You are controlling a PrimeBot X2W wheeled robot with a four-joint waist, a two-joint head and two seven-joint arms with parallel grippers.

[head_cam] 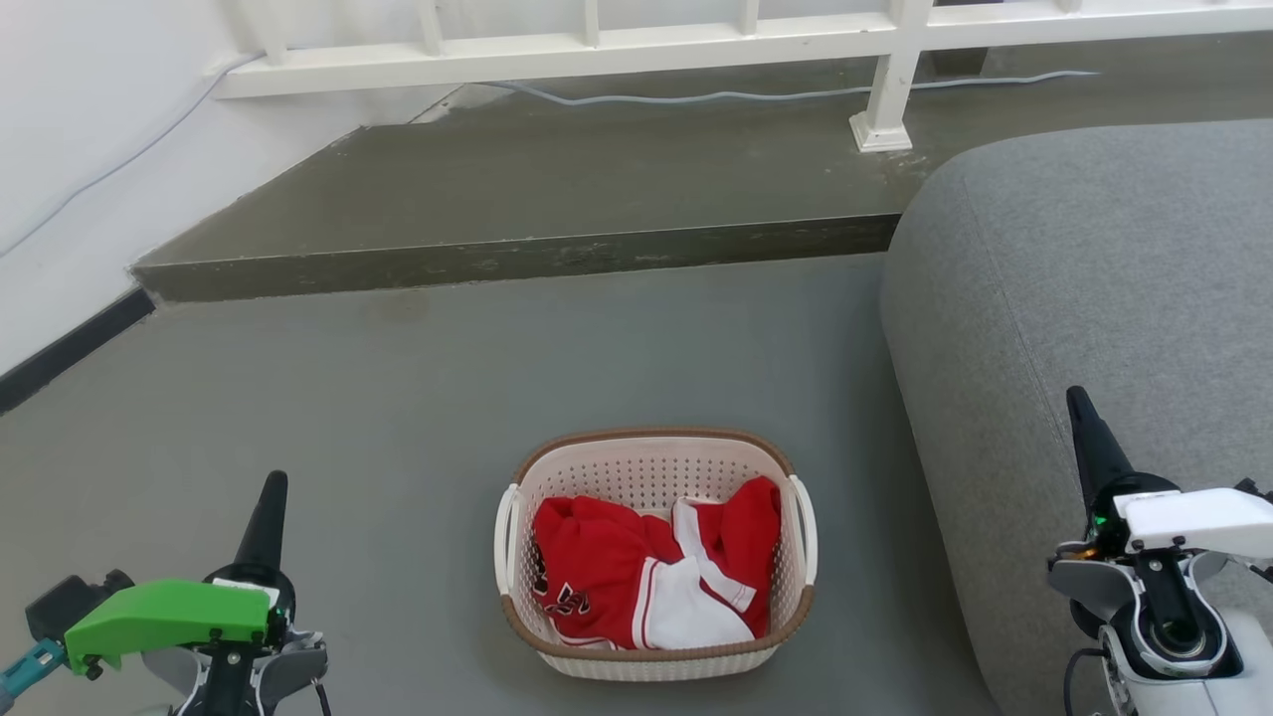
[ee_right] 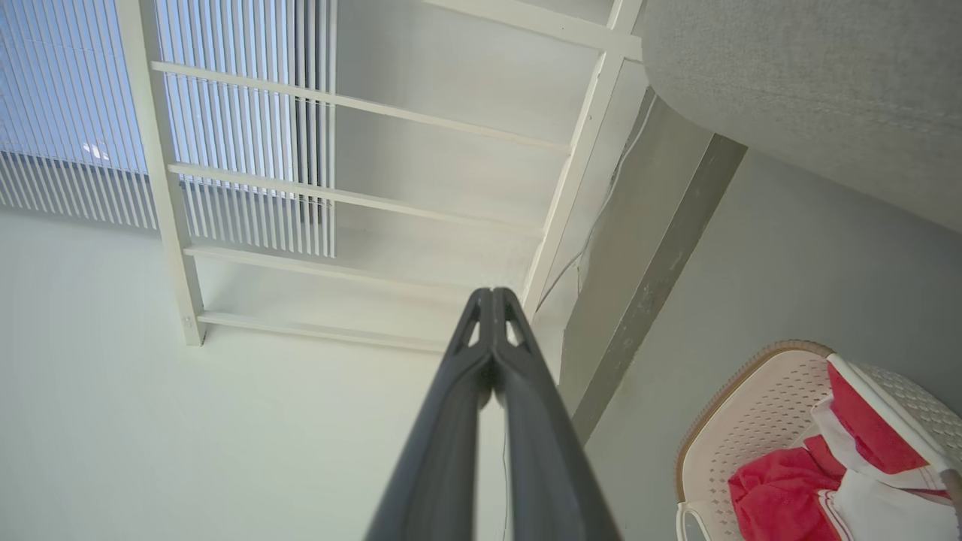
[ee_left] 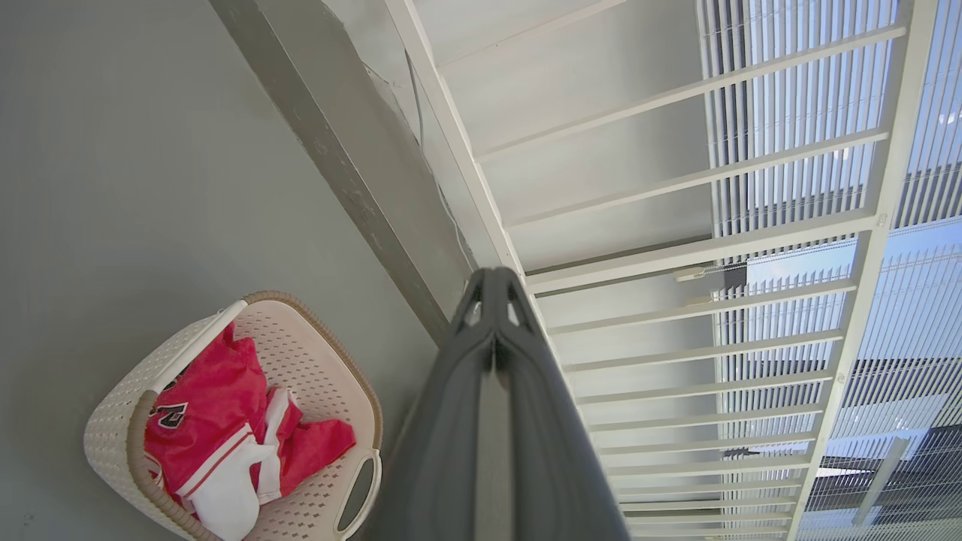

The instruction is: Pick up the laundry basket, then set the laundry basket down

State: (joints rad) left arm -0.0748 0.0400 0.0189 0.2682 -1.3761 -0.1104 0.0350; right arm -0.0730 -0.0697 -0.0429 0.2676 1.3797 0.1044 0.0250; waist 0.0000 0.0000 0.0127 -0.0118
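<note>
The laundry basket [head_cam: 651, 459], cream-white and perforated with a brown rim and two white side handles, stands on the grey floor low in the middle of the head view. Red and white clothing [head_cam: 646, 577] lies inside it. My left gripper [head_cam: 271, 497] is at the lower left, well to the basket's left, fingers pressed together and holding nothing. My right gripper [head_cam: 1084, 413] is at the lower right over the grey cushion, also shut and holding nothing. The basket [ee_left: 301, 353] appears at the lower left of the left wrist view and the basket [ee_right: 751, 406] at the lower right of the right wrist view.
A large grey cushion or sofa [head_cam: 1094, 278] stands just right of the basket. Behind lies a raised dark step [head_cam: 517, 261], with a white railing [head_cam: 597, 45] and a cable [head_cam: 756, 95] on it. A white wall [head_cam: 70, 149] runs along the left.
</note>
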